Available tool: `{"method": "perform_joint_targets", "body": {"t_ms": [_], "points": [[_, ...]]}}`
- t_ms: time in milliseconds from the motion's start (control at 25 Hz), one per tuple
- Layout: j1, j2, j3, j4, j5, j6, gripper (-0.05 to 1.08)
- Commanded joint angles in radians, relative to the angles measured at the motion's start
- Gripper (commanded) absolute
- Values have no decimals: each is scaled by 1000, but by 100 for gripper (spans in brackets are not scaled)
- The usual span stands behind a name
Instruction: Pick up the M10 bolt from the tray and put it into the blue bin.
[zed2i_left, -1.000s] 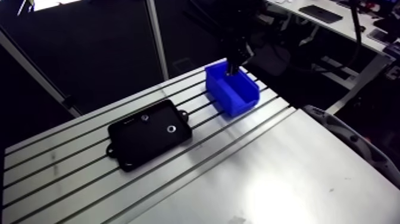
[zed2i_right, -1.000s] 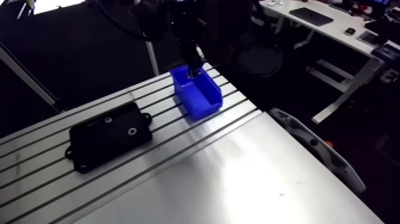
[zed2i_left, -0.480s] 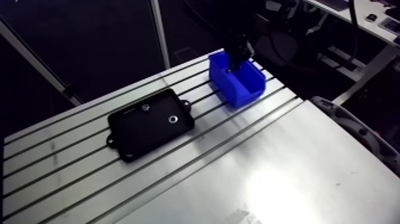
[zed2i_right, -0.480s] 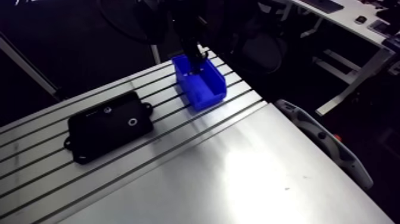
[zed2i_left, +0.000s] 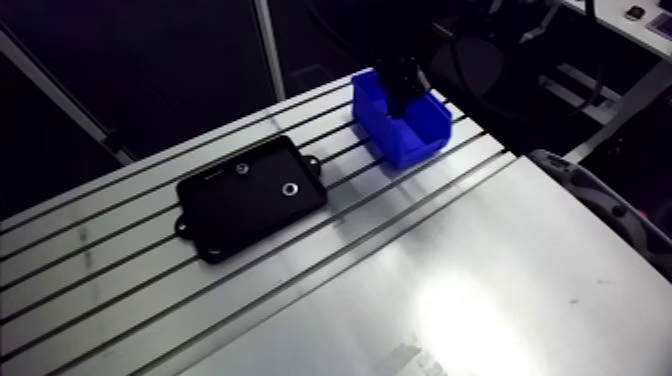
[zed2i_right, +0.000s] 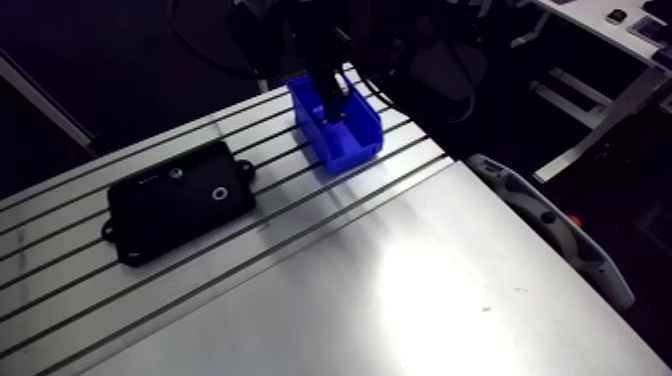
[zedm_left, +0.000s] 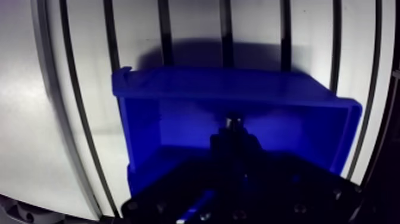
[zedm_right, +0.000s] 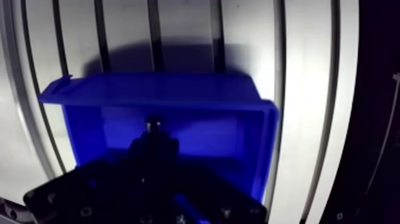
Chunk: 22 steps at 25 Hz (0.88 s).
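Dark two-finger gripper (zedm_left: 233, 130) sits lowered inside the open-topped blue plastic bin (zedm_left: 178, 83). Its fingers are drawn close and pinch the small grey metal M10 bolt (zedm_left: 232, 121) at their tips, within the bin walls. The flat black tray (zed2i_left: 250, 195) lies well apart from the bin on the slotted aluminium table (zed2i_left: 450, 300).

Blue bin (zed2i_left: 418, 140), black tray (zed2i_left: 225, 215), silver slotted table (zed2i_left: 450, 280)

**Bright metal, blue plastic, matt black**

The table (zed2i_left: 470, 300) is bare aluminium, smooth and glaring, with dark slots. The gripper (zedm_left: 233, 136) has matt black fingers (zedm_left: 221, 149). Around them the blue bin (zedm_left: 196, 89) looks like smooth, softly shining plastic. Pinched between them, the M10 bolt (zedm_left: 232, 121) shows dull grey metal. The tray (zed2i_left: 225, 220) is matt black.
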Motion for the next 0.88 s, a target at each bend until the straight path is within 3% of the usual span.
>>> {"method": "perform_joint_targets", "body": {"t_ms": [40, 160, 520, 600, 880], "points": [[1, 13, 4, -21, -3, 0, 105], [3, 15, 6, -27, -26, 2, 105], [4, 16, 12, -27, -27, 5, 99], [3, 16, 12, -27, -26, 5, 86], [4, 15, 24, -35, -26, 13, 23]]}}
